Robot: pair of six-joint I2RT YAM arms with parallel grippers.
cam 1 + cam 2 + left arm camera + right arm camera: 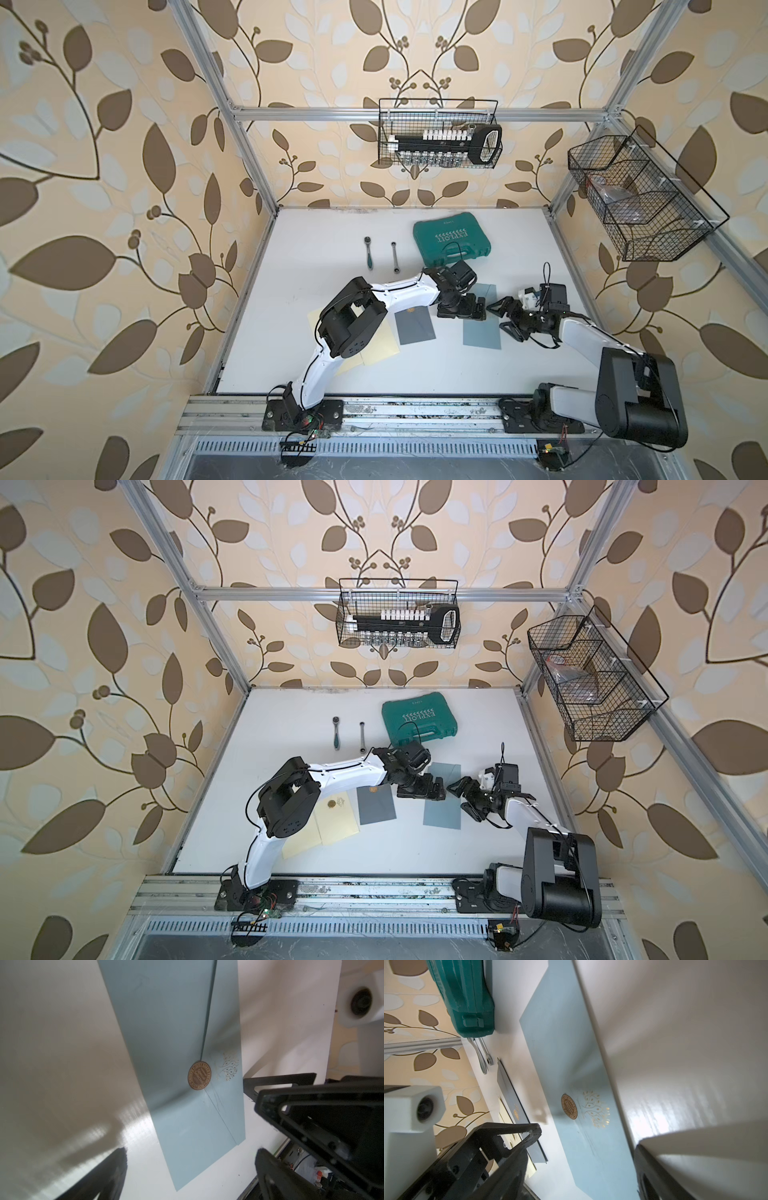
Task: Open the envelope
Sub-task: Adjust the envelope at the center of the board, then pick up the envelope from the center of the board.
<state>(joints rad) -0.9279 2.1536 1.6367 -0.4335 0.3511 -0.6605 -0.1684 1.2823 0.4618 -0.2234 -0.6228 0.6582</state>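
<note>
Blue envelope (482, 338) lies flat on the white table (324, 266), right of centre between the two arms, flap down, so you've got nothing opened yet. Left gripper (477, 309) hangs over its middle with jaws spread wide and empty. Right gripper (498, 318) sits just off its right edge, jaws also apart, holding nothing; can't tell if either touches paper. Gold seal (199, 1075) pins the flap shut, so breaking it and lifting the flap are both left, I'd say.
</note>
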